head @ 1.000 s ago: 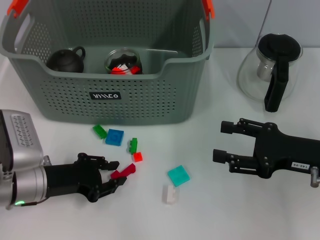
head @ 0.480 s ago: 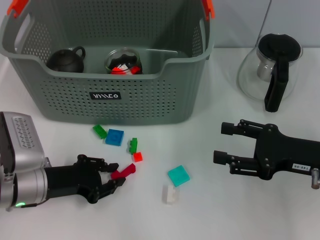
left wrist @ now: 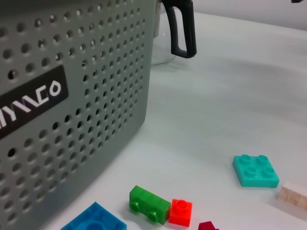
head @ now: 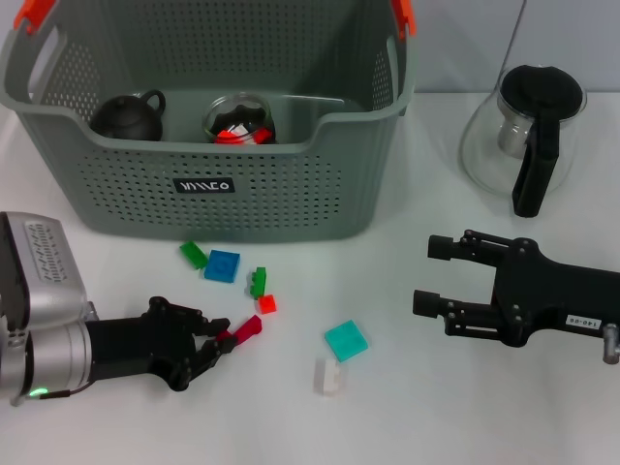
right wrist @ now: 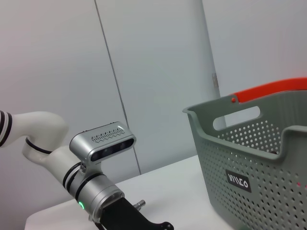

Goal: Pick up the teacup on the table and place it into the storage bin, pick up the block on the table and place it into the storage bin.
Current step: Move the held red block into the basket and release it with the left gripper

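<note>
— Start at the near edge. What is the left gripper [head: 221, 339] doing so low on the table [head: 407, 407]?

— It lies almost flat on the surface with its fingers closed around one end of the dark red block [head: 242, 332]. The block sits slanted, its far end poking out past the fingertips. I'd judge the low, level approach is there because the piece is small and thin, so the fingers have to pinch it from the sides right at table height.

— And the other pieces?

— Loose, just beyond and beside it: a white block [head: 329, 376] and a teal block [head: 346, 340] toward the right, then an orange-red block [head: 266, 303] touching a green block [head: 258, 281], a blue block [head: 222, 265] and a second green block [head: 192, 254] nearer the bin. None is held. The left wrist view shows the same scatter lying at the foot of the bin wall.

— The right gripper [head: 431, 275]?

— It hovers over bare table on the right, jaws parted, holding nothing, well apart from the blocks. It looks idle, keeping clear of the left arm's work.

— Farther back?

— The storage bin [head: 232, 199] stands behind the blocks, its open top within easy reach, which suits a short lift-and-drop. Inside it rest a dark teapot [head: 129, 115] and a clear glass teacup [head: 238, 118] with something red in it, so the teacup part appears done. A glass carafe [head: 528, 136] with a black handle stands off to the right, beyond the right gripper.
</note>
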Robot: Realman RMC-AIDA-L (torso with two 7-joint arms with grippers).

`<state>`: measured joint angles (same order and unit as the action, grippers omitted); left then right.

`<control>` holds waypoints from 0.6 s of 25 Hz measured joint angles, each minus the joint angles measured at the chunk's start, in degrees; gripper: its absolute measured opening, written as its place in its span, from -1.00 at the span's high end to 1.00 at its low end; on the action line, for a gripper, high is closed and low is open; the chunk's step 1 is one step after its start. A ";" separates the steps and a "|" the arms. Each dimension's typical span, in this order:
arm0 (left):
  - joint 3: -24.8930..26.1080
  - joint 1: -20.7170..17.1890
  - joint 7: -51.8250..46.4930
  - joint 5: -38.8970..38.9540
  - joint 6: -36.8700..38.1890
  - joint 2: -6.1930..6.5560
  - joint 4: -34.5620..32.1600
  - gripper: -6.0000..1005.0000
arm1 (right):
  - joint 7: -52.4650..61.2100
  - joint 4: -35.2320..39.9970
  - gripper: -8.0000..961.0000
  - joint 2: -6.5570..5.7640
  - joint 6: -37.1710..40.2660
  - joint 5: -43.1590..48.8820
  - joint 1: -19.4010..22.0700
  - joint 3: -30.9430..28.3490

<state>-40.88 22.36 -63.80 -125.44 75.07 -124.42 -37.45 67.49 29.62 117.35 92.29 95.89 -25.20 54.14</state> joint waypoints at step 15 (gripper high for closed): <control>5.25 0.36 -11.62 -0.80 13.87 3.30 -5.05 0.65 | 0.45 0.00 -0.71 -0.11 0.02 0.00 -0.29 0.00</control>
<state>-35.63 22.73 -75.42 -126.25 88.94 -121.12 -42.50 67.94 29.62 117.24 92.31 95.89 -25.49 54.14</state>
